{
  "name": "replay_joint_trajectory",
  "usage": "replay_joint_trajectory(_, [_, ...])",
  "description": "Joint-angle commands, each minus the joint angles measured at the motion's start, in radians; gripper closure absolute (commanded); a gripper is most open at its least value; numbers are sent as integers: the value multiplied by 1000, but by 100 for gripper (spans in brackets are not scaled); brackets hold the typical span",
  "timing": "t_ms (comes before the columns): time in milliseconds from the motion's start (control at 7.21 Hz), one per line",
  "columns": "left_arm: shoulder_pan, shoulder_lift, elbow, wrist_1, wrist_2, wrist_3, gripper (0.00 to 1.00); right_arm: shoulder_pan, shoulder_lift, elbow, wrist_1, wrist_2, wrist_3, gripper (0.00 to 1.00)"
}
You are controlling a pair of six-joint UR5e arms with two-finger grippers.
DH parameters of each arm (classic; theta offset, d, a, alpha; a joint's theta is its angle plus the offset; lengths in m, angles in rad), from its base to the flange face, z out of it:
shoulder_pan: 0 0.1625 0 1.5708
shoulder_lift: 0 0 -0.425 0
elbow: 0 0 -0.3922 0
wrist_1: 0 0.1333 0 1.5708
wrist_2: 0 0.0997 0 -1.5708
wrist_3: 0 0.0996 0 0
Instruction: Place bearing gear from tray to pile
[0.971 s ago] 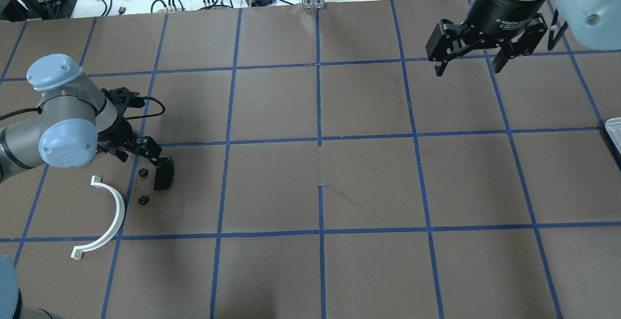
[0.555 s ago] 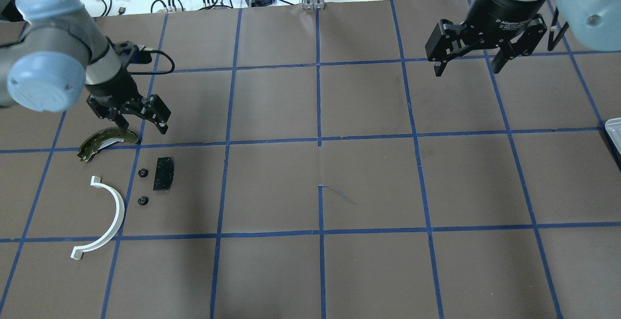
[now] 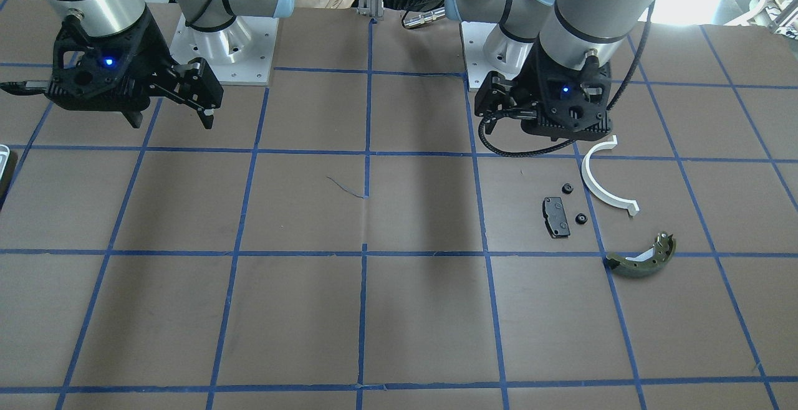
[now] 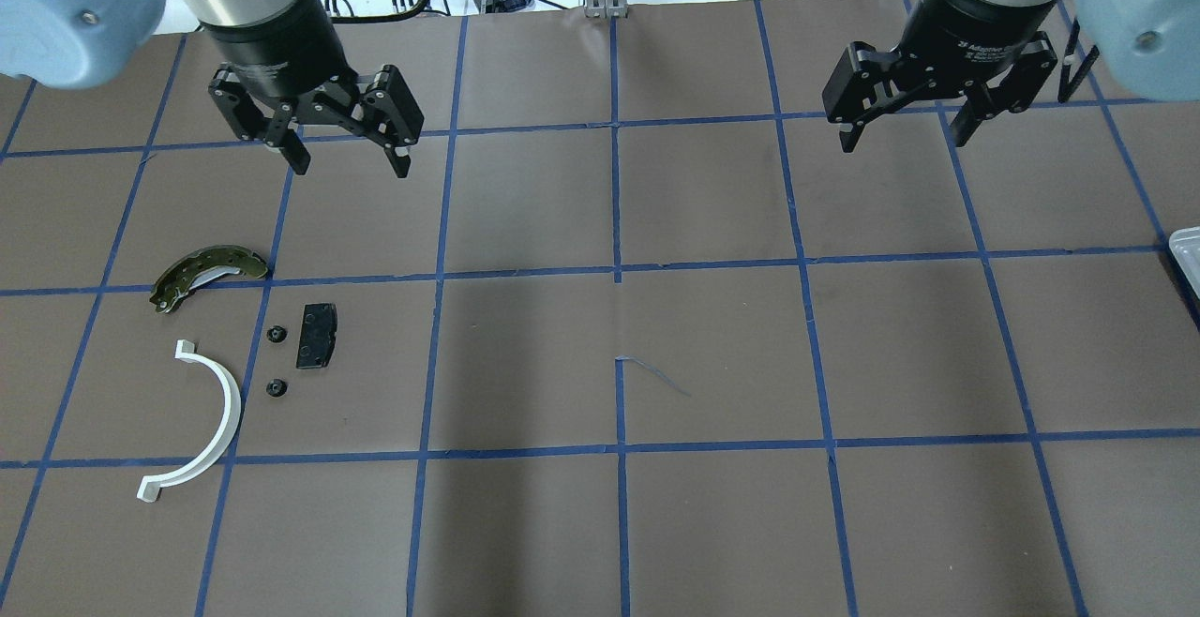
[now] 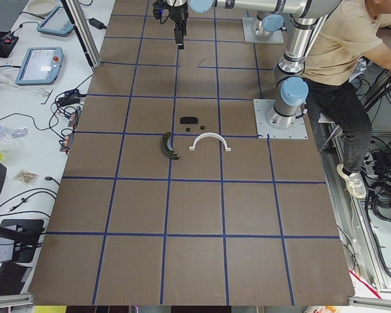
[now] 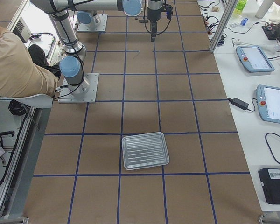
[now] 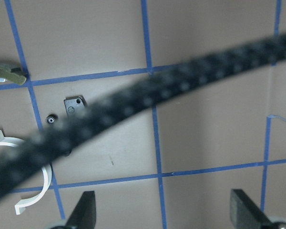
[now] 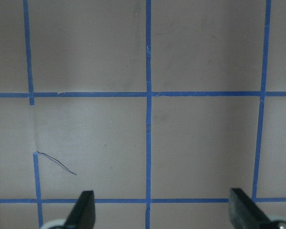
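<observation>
The pile lies at the table's left: a white half-ring arc (image 4: pixel 202 420), a black pad (image 4: pixel 316 336), an olive brake shoe (image 4: pixel 208 276) and two small black bearing gears (image 4: pixel 276 335) (image 4: pixel 276 388). My left gripper (image 4: pixel 342 159) is open and empty, raised beyond the pile. In the left wrist view the pad (image 7: pixel 74 106) and one gear (image 7: pixel 51 119) show past a blurred cable. My right gripper (image 4: pixel 907 141) is open and empty over bare table at the far right. The silver tray (image 6: pixel 145 150) shows nothing in it.
The tray's edge (image 4: pixel 1186 256) pokes in at the right side of the overhead view. A loose thread (image 4: pixel 652 373) lies on the brown paper near the middle. Cables and tablets lie beyond the far edge. A person sits behind the robot's bases.
My left arm has risen from beside the pad and gears and swung toward the far side, open throughout, uncovering the brake shoe. The right arm has barely moved.
</observation>
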Motion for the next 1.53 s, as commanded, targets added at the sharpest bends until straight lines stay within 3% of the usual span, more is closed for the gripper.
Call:
replay_joint_trajectory(0, [-11, 45, -80, 158, 3, 8, 0, 0, -1, 1, -1, 0, -1, 0])
replay_joint_trajectory(416, [8, 60, -74, 146, 3, 6, 0, 1, -5, -1, 0, 2, -4, 0])
replay_joint_trajectory(971, [25, 52, 10, -74, 4, -6, 0, 1, -3, -6, -3, 2, -4, 0])
replay_joint_trajectory(1387, [28, 54, 9, -73, 1, 6, 0, 0, -5, -6, 0, -1, -1, 0])
